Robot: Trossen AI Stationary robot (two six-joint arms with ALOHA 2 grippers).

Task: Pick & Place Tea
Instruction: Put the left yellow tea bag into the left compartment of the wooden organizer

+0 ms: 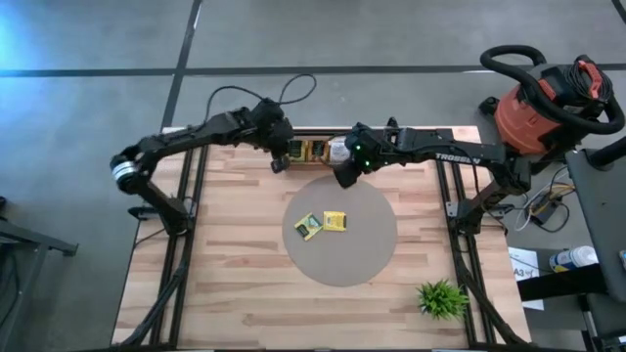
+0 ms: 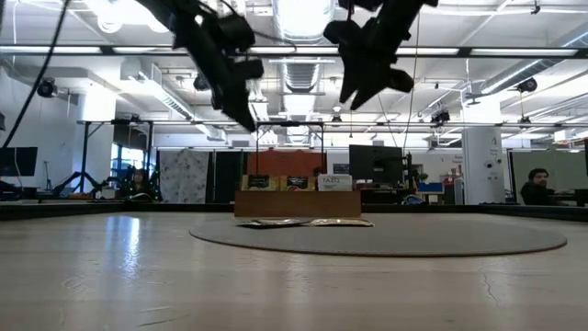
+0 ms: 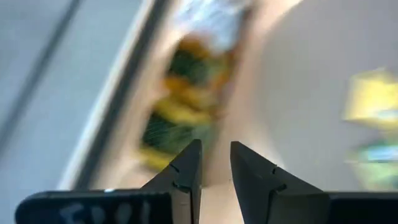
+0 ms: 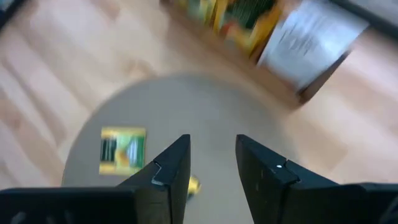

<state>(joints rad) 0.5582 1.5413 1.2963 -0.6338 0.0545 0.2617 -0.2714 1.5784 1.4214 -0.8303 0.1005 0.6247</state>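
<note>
Tea packets (image 1: pixel 324 224) lie (seemingly flat) beneath both arms' parted, empty fingers (image 4: pixel 171 168).

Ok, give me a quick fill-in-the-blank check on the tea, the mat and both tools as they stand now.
1. ____ tea packets lie on the round grey mat.
2. The wooden tray stands at the table's ____ edge, beyond the mat.
3. The left tool and right tool both hang above the table holding ____.
4. The small green plant stands ____ the mat.

Missing words: two; far; nothing; off
</note>
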